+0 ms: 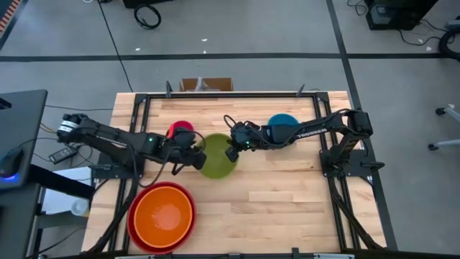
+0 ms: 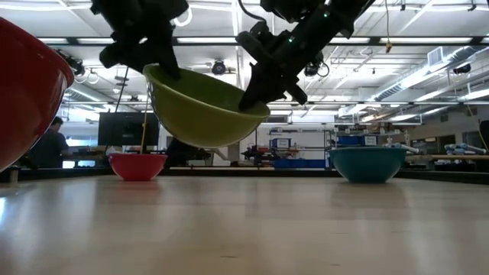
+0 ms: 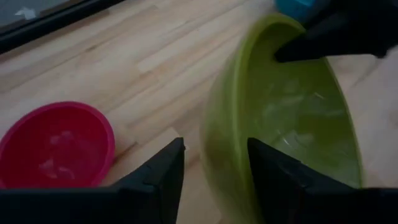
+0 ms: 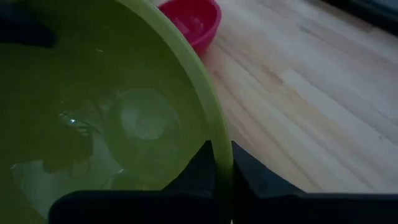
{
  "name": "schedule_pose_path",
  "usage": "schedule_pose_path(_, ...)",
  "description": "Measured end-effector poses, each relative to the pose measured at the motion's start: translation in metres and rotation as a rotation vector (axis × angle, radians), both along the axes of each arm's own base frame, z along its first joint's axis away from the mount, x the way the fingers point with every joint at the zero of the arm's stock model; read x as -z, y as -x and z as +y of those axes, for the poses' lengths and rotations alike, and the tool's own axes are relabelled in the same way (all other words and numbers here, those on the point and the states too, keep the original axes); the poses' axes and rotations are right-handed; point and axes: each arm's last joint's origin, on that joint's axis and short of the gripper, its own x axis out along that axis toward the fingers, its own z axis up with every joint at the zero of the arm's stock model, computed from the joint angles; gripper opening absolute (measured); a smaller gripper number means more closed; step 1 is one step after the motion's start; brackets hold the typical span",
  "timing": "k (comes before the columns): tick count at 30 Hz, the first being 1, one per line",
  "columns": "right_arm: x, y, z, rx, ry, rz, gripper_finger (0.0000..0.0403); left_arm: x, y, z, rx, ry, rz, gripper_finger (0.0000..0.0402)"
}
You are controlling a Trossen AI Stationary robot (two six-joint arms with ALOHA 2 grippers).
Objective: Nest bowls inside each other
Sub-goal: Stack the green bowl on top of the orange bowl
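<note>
My overhead cam looks straight down on the whole wooden table (image 1: 287, 194) and both arms, with some floor around it. The low cam sits right at tabletop level, looking flat across into the room behind, so arms drop in from above. Each wrist cam rides close, peering past its own fingers. All four catch the green bowl (image 1: 218, 156): seen from the side on the low cam, large in both wrist views. The small red bowl (image 3: 57, 144) shows in every view too.

Glossy green bowl (image 1: 218, 157), matt wooden table (image 1: 287, 194)
</note>
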Motion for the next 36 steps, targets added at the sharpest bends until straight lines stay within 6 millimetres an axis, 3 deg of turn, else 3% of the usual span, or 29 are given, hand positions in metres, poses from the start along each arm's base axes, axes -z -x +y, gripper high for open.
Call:
schedule_pose_path(9, -0.017, 0.003, 0.001, -0.045, 0.022, -0.058, 0.0053, 0.000, 0.004, 0.007, -0.008, 0.002, 0.038, 0.0016)
schedule_pose_path(14, -0.031, 0.008, -0.002, -0.107, -0.047, -0.121, 0.0099, -0.004, 0.013, 0.011, 0.013, 0.049, 0.076, 0.0011)
schedule_pose_path(19, -0.064, 0.021, -0.016, -0.107, -0.022, -0.241, 0.0141, -0.010, 0.033, 0.012, 0.070, 0.112, 0.138, 0.0010)
schedule_pose_path(26, -0.106, 0.048, -0.047, -0.030, 0.062, -0.400, 0.0158, -0.034, 0.059, 0.011, 0.225, 0.195, 0.095, 0.0009)
schedule_pose_path(33, -0.110, 0.065, -0.077, 0.069, 0.078, -0.356, 0.0158, -0.078, 0.072, -0.003, 0.580, 0.294, 0.011, 0.0009)
schedule_pose_path(36, -0.104, 0.065, -0.084, 0.070, 0.052, -0.323, 0.0158, -0.081, 0.075, -0.010, 0.665, 0.335, 0.049, 0.0011)
